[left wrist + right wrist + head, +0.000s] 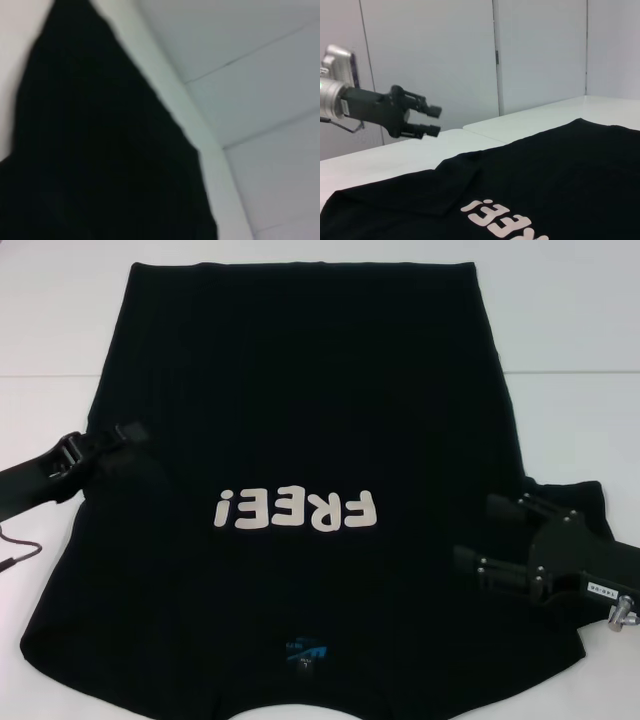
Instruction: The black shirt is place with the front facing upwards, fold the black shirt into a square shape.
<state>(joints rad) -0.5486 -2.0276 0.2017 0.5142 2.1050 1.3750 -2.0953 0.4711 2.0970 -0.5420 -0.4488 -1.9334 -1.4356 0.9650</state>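
Note:
The black shirt (pixel 300 390) lies flat on the white table (pixel 60 320), front up, with white "FREE!" lettering (pixel 296 510) and a small blue neck label (pixel 305 650) near the front edge. My left gripper (pixel 130 431) is open and empty, well above the shirt's left side, where the sleeve lies folded inward. It also shows in the right wrist view (pixel 431 121), fingers apart above the cloth. My right gripper (pixel 484 533) is open and empty over the shirt's right side, beside the spread right sleeve (pixel 572 496). The left wrist view shows black cloth (pixel 100 165) close up.
A thin dark cable (pixel 16 550) hangs from the left arm. White wall panels (pixel 540 50) stand behind the table. A seam line (pixel 570 371) crosses the tabletop.

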